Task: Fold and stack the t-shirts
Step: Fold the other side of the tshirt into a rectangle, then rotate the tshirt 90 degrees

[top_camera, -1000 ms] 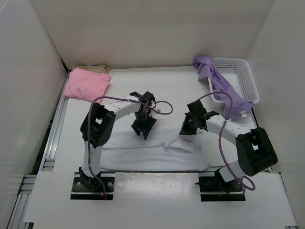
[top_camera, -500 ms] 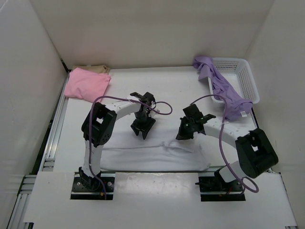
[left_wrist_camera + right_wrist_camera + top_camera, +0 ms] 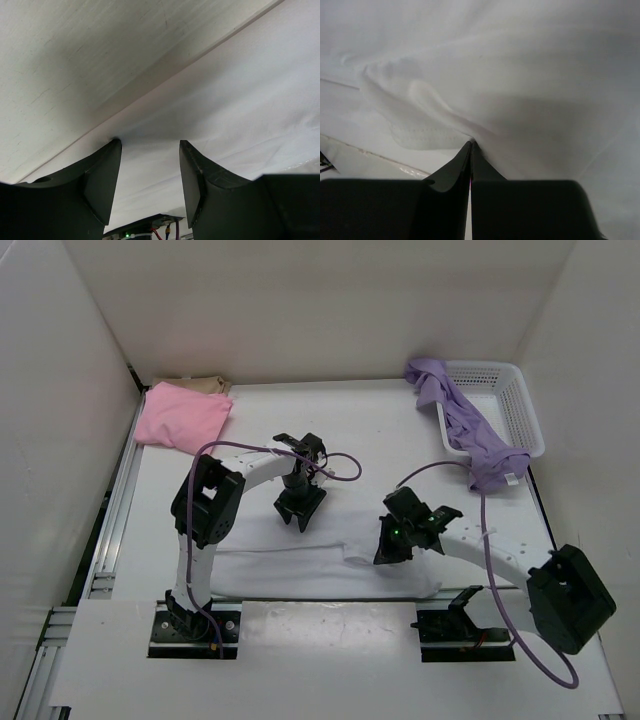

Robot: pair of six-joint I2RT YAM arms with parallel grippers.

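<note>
A white t-shirt [image 3: 300, 575] lies in a long band across the near part of the table. My left gripper [image 3: 298, 515] hovers over its far edge, open, with mostly cloth [image 3: 240, 100] showing between the fingers [image 3: 150, 144]. My right gripper [image 3: 388, 550] is shut on a pinched fold of the white t-shirt [image 3: 520, 75], and wrinkles run into its tips [image 3: 471, 144]. A folded pink t-shirt [image 3: 182, 418] rests on a tan one [image 3: 200, 385] at the back left. The lavender t-shirt [image 3: 470, 430] hangs out of the basket.
A white mesh basket [image 3: 515, 405] stands at the back right against the wall. White walls close in the table on three sides. A metal rail [image 3: 115, 510] runs along the left edge. Purple cables loop off both arms.
My right gripper has moved toward the near edge, still shut, pulling the raised fold of the white t-shirt with it. The left arm has not moved.
</note>
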